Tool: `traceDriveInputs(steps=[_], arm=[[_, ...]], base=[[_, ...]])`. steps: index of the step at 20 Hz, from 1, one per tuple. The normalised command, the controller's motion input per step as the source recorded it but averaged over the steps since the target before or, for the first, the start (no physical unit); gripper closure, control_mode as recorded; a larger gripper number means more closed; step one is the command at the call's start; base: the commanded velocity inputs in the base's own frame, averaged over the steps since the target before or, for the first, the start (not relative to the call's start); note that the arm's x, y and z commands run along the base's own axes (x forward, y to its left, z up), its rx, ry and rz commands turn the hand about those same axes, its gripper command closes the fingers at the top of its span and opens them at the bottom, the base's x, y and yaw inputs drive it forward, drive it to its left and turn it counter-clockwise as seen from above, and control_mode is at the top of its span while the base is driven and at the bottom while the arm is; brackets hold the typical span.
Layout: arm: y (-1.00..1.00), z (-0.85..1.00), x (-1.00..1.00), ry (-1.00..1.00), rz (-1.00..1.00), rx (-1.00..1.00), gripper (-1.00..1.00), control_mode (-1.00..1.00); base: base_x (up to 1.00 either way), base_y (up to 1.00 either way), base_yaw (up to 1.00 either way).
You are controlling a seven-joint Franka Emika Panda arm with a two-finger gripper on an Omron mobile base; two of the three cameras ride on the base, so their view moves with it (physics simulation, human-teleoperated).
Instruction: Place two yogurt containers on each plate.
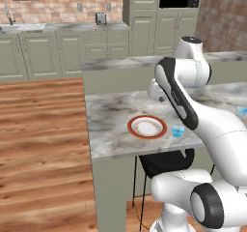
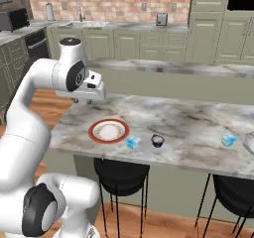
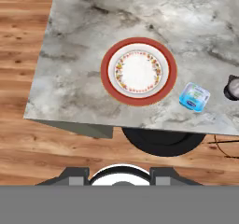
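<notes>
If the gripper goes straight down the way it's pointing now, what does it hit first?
Most likely the red-rimmed plate, which sits near the middle of the hand view, empty. The yogurt container lies beside it, off that line. The depth is hard to judge.

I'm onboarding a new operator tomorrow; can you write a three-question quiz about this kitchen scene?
1. True or false: the red-rimmed plate already holds a yogurt container.
2. Multiple choice: in the right base view, the small dark bowl sits (a) on the plate, (b) on the counter beside a yogurt container, (c) on a stool.
3. Fill in: a second yogurt container stands on the marble counter near the ____ end in the right base view.

Key: 1 false, the plate is bare; 2 b; 3 right.
</notes>
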Motion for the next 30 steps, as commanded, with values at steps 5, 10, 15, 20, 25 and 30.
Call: traceDriveInputs(steps=[5,10,15,20,25,30], arm=[[-0.13,-0.04,-0.09,0.00,-0.13,0.03,-1.00,-1.00],[-0.26,-0.28,-0.11,0.10,-0.57,0.03,-1.00,-1.00],[-0.28,-0.39,-0.03,0.29,-0.54,0.00,-1.00,-1.00],[-0.54,-0.51,0.00,0.33,-0.32,0.17,-1.00,-1.00],[-0.48,-0.50,0.15,0.13,-0.07,0.25,-1.00,-1.00],[-0.22,-0.50,0.16,-0.10,0.00,0.10,-1.00,-1.00]], base=[[0.00,0.00,0.00],[0.00,0.00,0.00],[0.00,0.00,0.00],[0.00,0.00,0.00],[0.00,0.00,0.00],[0.00,0.00,0.00]])
